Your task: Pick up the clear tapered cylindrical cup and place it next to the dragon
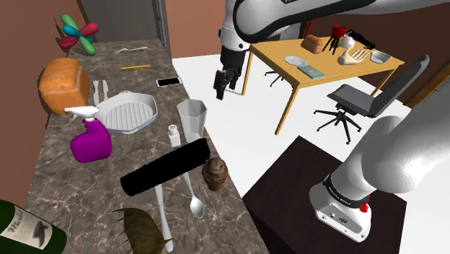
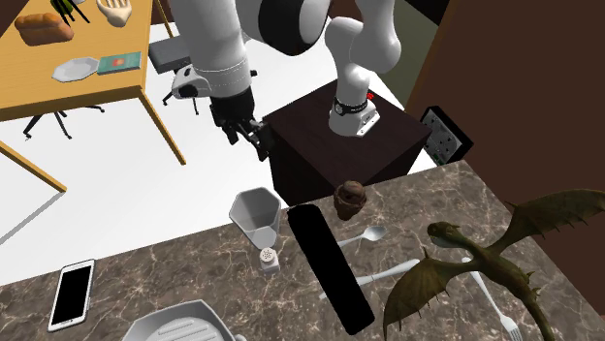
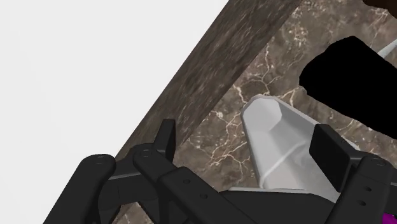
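Cup (image 1: 192, 115) (image 2: 255, 215) (image 3: 280, 143), pale grey and tapered, stood upright at the veined desk's (image 1: 65, 180) edge, beside a black cylinder (image 1: 166, 167), dragon (image 2: 475, 262) seen well apart, hand (image 1: 225, 85) (image 2: 247, 131) (image 3: 248, 143) held above, fingers spread, nothing clasped.

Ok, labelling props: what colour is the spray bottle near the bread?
The spray bottle is magenta, white trigger; best in shoulder view.

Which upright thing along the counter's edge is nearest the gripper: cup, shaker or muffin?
The pale tapered cup, closest to the open gripper; the white shaker stands beside it, farther in, and the brown muffin sits past the black cylinder.
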Robot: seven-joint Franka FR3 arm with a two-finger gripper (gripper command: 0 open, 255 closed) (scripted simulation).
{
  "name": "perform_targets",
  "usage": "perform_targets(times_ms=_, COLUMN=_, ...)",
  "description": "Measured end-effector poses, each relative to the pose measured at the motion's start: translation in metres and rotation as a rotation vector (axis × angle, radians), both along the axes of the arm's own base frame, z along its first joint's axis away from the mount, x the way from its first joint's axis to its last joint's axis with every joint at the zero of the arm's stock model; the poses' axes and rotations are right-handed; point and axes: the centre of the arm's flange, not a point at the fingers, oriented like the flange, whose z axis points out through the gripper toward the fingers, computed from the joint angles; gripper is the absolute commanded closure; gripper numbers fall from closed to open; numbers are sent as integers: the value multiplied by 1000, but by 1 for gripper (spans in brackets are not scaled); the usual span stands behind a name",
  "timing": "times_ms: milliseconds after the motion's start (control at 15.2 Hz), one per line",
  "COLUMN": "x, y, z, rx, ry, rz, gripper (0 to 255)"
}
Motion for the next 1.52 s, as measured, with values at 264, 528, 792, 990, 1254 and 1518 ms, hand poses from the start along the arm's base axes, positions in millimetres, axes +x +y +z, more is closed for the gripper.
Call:
perform_targets(times_ms=264, x=38, y=27, z=-24, rx=15, ry=-10, rz=26, gripper=0)
perform_targets(times_ms=528, x=66, y=49, z=-37, rx=27, ry=-18, rz=46, gripper=0)
perform_targets(times_ms=792, x=68, y=54, z=-58, rx=28, ry=-18, rz=48, gripper=0)
perform_targets(times_ms=990, x=68, y=57, z=-73, rx=28, ry=-18, rz=48, gripper=0)
perform_targets(times_ms=1254, x=68, y=57, z=-76, rx=28, ry=-19, rz=48, gripper=0)
perform_targets(times_ms=1518, x=68, y=57, z=-76, rx=28, ry=-19, rz=48, gripper=255)
